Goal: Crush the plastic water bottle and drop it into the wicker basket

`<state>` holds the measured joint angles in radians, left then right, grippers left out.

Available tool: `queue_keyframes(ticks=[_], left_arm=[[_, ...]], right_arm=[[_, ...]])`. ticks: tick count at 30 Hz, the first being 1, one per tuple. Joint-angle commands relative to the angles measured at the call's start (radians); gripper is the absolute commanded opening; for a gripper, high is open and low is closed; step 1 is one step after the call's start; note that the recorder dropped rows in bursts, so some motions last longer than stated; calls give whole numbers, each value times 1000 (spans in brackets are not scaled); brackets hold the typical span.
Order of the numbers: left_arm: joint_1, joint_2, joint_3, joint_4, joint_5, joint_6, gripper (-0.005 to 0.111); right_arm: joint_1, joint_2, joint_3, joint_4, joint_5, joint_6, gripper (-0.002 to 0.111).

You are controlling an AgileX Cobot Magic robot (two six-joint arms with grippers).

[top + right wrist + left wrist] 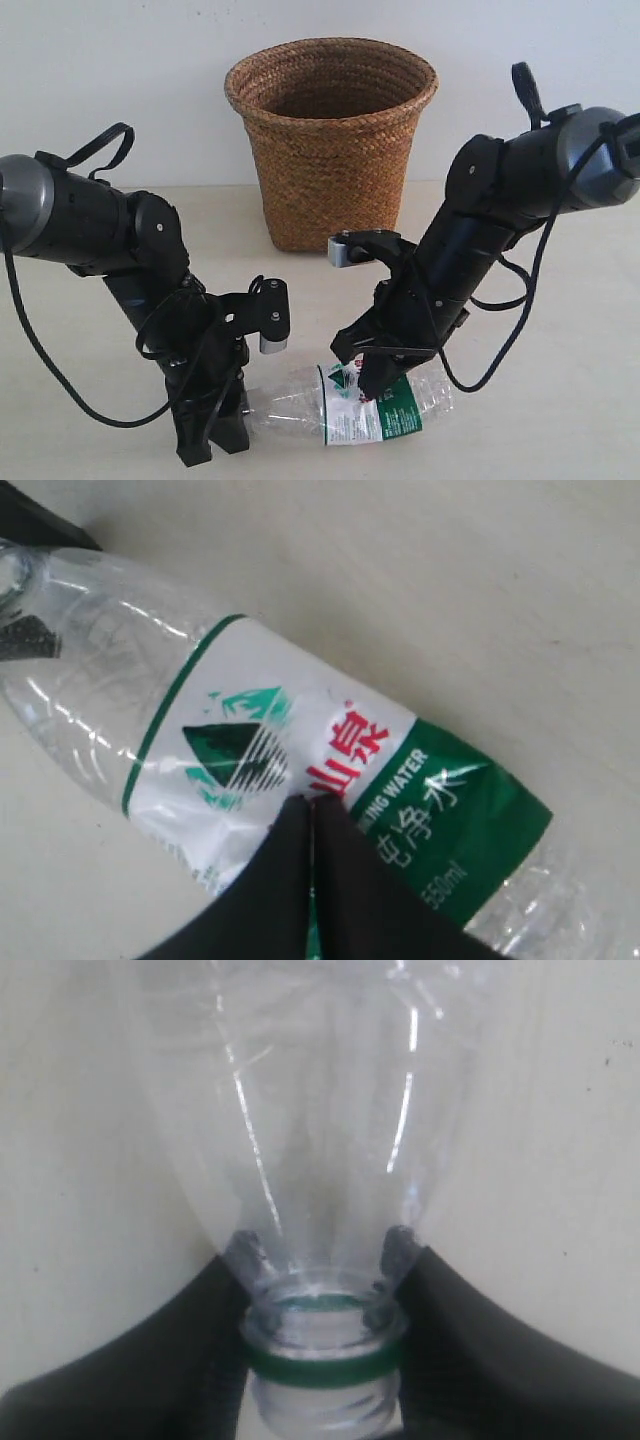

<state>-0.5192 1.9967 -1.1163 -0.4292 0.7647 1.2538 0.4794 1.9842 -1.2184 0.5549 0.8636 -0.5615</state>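
Crush | clear ribbed plastic water bottle [300, 405] lies at 6 o'clock of brown wicker basket [330, 180] | left gripper [320, 1260] pinches neck [322, 1360], right gripper [312, 805] pressed together on label [300, 740] | I'd press straight down.

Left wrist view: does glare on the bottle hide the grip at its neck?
Left wrist view: thin glare streaks on the plastic water bottle; the left gripper at the neck is dark but readable. Right wrist view: label sharp, right gripper blurred. Exterior view: evenly lit.
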Motion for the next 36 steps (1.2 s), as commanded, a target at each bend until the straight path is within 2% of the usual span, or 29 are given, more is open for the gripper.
queue_keyframes(ticks=[1,9,13,16,19,24,27,32,36], left_arm=[[-3,1,-2,-4,-12,-5,4],[-3,1,-2,-8,-9,-5,4],[-3,1,-2,-8,-1,-9,4],[-3,1,-2,-8,1,-17,4],[-3,1,-2,-8,-2,-25,4],[-3,1,-2,-27,-2,-65,4],[-3,1,-2,-24,2,-65,4],[-3,1,-2,-26,2,-72,4],[-3,1,-2,-26,0,-76,4]], right_arm=[[8,97,12,-60,-35,-8,0],[8,182,-7,-110,-41,57,0],[8,269,-91,-137,49,126,0],[8,319,-130,-235,108,233,0],[8,289,-155,-273,149,265,0],[8,93,-167,-230,192,258,0],[8,-21,-167,-120,195,218,0],[10,-43,-159,76,220,114,0],[42,-37,-127,68,173,98,0]])
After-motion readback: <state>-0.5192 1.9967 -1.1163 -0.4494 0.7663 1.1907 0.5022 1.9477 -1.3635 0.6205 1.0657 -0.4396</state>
